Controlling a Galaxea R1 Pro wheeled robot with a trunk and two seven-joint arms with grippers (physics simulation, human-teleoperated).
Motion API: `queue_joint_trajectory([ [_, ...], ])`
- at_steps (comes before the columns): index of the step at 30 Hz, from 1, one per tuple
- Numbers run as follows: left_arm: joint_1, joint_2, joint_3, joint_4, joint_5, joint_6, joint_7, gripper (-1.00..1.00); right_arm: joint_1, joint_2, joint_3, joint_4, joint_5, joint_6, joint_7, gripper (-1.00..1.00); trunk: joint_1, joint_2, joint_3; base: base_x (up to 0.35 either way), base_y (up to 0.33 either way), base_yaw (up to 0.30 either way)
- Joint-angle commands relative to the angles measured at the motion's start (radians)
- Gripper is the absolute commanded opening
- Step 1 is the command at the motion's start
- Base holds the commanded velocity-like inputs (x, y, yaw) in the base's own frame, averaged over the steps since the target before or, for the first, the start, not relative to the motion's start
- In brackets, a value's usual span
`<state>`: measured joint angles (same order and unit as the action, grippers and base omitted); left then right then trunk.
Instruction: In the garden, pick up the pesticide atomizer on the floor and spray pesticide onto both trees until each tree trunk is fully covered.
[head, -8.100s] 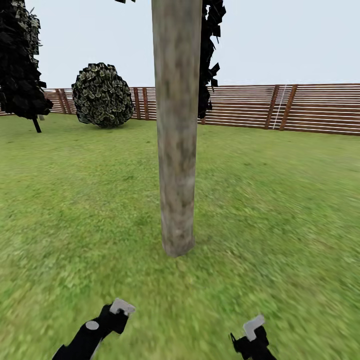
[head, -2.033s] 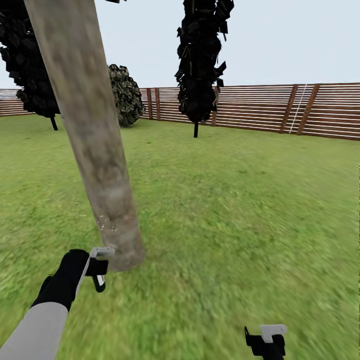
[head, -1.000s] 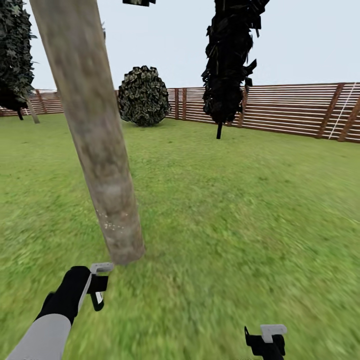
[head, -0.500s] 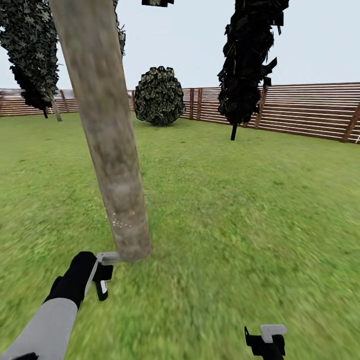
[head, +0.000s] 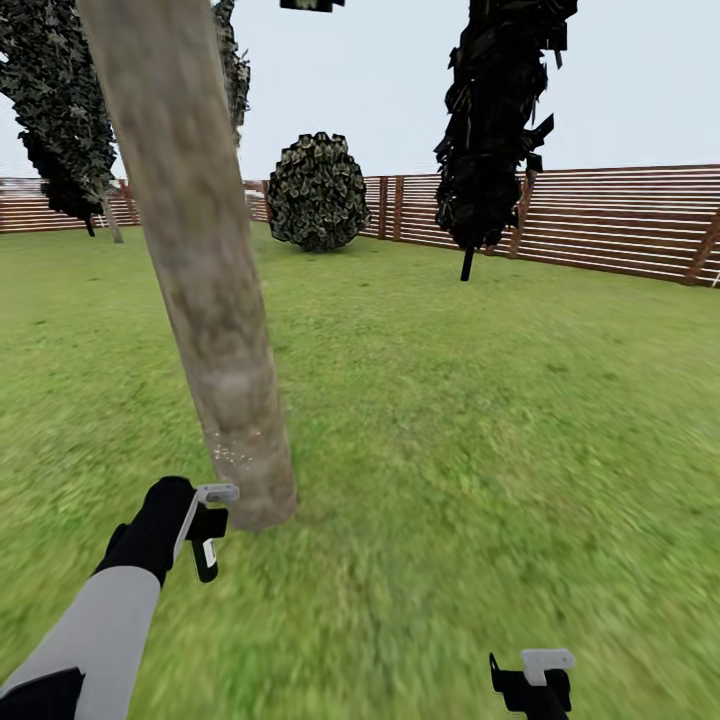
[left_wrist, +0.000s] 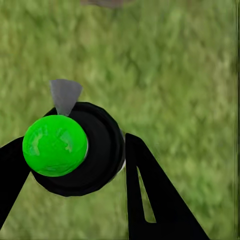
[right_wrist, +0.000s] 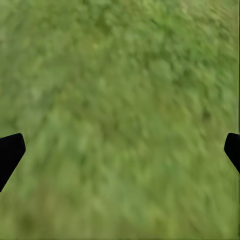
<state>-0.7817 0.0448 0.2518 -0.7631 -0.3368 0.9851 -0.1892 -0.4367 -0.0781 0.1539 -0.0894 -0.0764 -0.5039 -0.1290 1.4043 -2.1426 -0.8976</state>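
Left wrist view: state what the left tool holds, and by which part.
The left tool grips the pesticide atomizer around its dark body, fingers on either side.

Green lawn (head: 480, 420), pale mottled tree trunk (head: 215, 330) rising from it, round bush (head: 318, 192), near-black narrow tree (head: 495, 110)

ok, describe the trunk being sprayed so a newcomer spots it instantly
On the fenced lawn, find the thick pale grey-brown tree trunk nearest the camera, leaning across the head view's left side. The left gripper holds the pesticide atomizer beside its base, where white specks dot the bark. The trees behind it are thin-stemmed, with near-black foliage.
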Motion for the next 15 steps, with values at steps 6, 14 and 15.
queue_joint_trajectory([
  [6, 0.002, 0.0, 0.003, 0.0, -0.01, 0.003, -0.01, -1.0, 0.0, 0.0, 0.009, 0.0, -0.008, -0.002, -0.003, 1.0, 0.0, 0.0, -0.001, 0.153, -0.237, 0.105],
  [14, 0.019, 0.003, 0.003, 0.071, -0.013, -0.005, -0.01, -1.0, 0.0, 0.0, 0.009, 0.0, -0.008, -0.002, -0.003, 1.0, 0.0, 0.0, -0.001, 0.028, -0.269, 0.258],
  [15, 0.019, 0.003, 0.002, 0.074, -0.013, -0.006, -0.01, -1.0, 0.0, 0.0, 0.009, 0.0, -0.008, -0.002, -0.003, 1.0, 0.0, 0.0, -0.001, 0.055, -0.272, 0.12],
])
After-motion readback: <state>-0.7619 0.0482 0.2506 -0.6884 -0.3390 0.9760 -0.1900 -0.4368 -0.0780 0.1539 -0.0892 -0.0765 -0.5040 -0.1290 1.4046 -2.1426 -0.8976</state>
